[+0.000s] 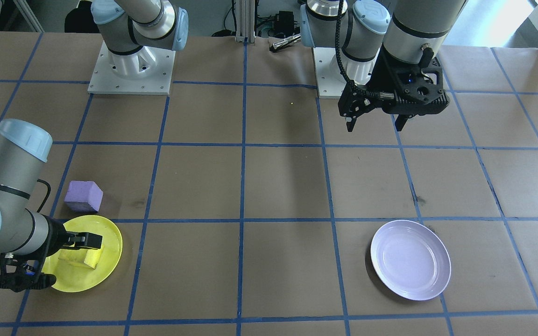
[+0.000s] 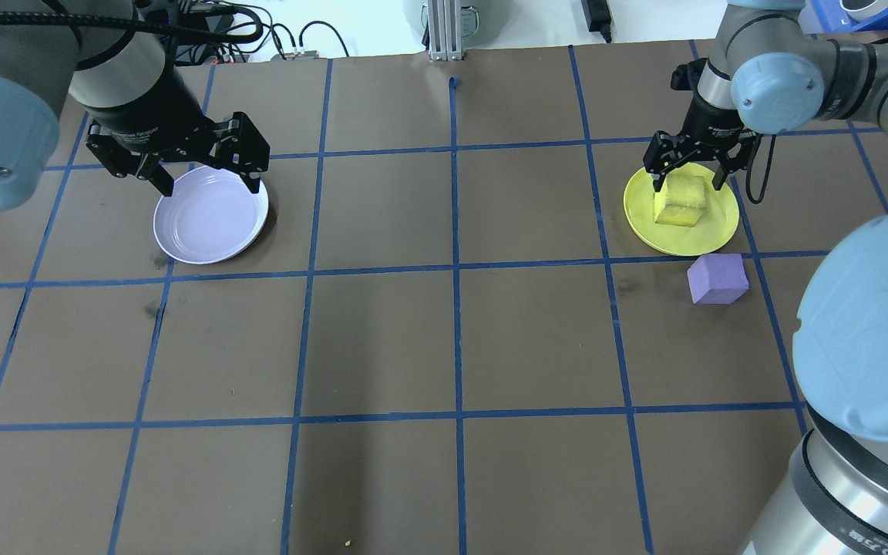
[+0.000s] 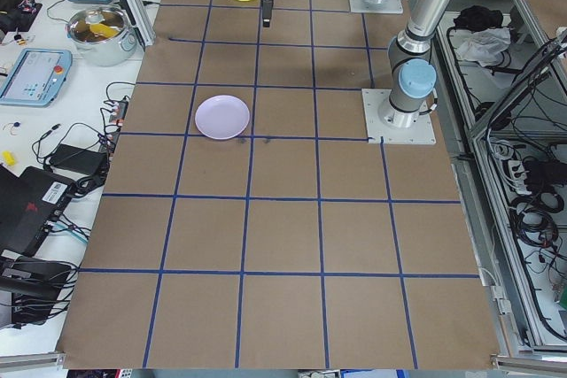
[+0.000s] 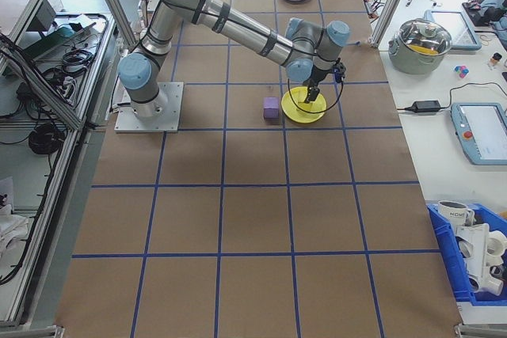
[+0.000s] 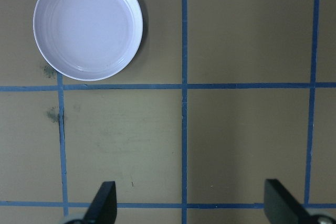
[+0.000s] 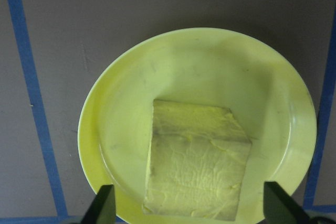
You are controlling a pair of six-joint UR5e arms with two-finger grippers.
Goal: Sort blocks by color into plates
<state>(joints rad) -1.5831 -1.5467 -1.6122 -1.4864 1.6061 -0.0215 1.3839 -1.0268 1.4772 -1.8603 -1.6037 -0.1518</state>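
Note:
The yellow block lies in the yellow plate, tilted slightly. My right gripper hangs low over it, open, a finger on each side of the block with a gap to both. The purple block sits on the table just beside that plate, on the robot's side. The lavender plate holds nothing. My left gripper is open, raised high above the table, and in the left wrist view the plate is at the upper left.
Brown paper with a blue tape grid covers the table. The two arm bases stand at the robot's edge. Boxes, cables, a pot and tablets lie off the table's long side.

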